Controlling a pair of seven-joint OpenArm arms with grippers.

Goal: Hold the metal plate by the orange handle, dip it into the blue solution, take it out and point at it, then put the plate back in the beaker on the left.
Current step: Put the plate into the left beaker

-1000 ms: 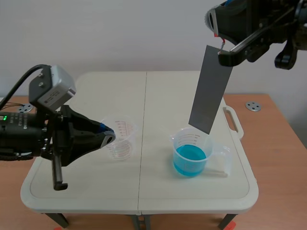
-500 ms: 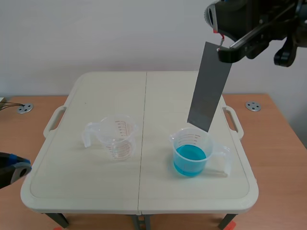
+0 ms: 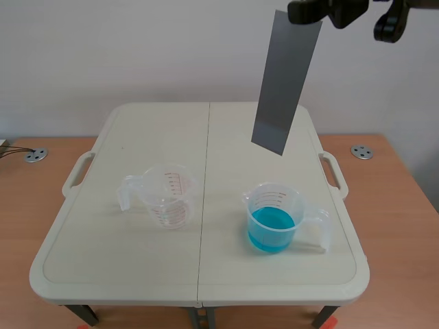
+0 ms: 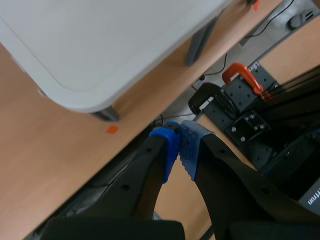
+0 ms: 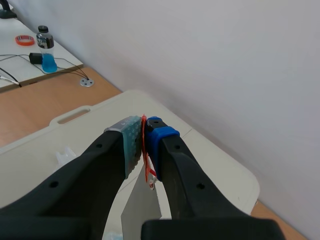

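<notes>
Grey metal plate (image 3: 285,82) hangs high above the blue solution (image 3: 272,229); our right claw (image 5: 144,136) pinches its orange handle (image 5: 148,167), left claw (image 4: 179,141) pressed together.

Matt grey metal plate (image 3: 286,82); clear plastic empty beaker (image 3: 171,200); smooth table (image 3: 123,255).

The right arm (image 3: 388,16) is raised high, brought in from the 3 o'clock side, and its black links are seen at about 1 o'clock in the scene view. The right gripper (image 3: 310,14) is turned toward 9 o'clock. In the right wrist view its two fingers are closed on the thin orange handle (image 5: 148,172), which is pinched between a grey-green pad (image 5: 129,145) and a blue one. The left gripper (image 4: 179,131) is held with its fingers brought together, the two blue pads pressed flat against each other.
</notes>
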